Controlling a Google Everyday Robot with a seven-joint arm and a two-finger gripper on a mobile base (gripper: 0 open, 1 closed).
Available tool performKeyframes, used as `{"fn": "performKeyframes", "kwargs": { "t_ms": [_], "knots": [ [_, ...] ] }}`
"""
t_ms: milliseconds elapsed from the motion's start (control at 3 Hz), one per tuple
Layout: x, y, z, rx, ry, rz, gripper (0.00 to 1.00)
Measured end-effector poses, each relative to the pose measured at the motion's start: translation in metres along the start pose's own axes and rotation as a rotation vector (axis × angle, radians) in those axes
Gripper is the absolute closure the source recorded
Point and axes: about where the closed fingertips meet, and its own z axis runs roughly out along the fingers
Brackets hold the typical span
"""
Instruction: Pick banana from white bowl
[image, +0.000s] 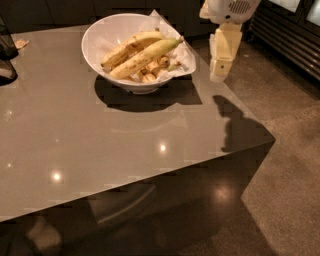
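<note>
Banana (145, 57) lies diagonally on top in the white bowl (92, 47), stem end toward the paper-lined right rim, near the table (100, 140) right edge, with open tabletop in front. Bowl also holds a browner banana (125, 47) and short pieces (155, 67). Gripper (219, 75) hangs by that edge, right of the banana and apart from it; its opening can't be told.
</note>
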Motion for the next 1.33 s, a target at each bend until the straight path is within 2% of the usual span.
{"fn": "performKeyframes", "kwargs": {
  "t_ms": [333, 667, 1333],
  "knots": [
    [-0.008, -0.008, -0.002, 0.028, -0.017, -0.006, 0.00],
    [-0.014, -0.016, -0.001, 0.035, -0.032, -0.037, 0.00],
    [-0.073, -0.055, 0.013, 0.017, -0.116, -0.153, 0.00]
  ]
}}
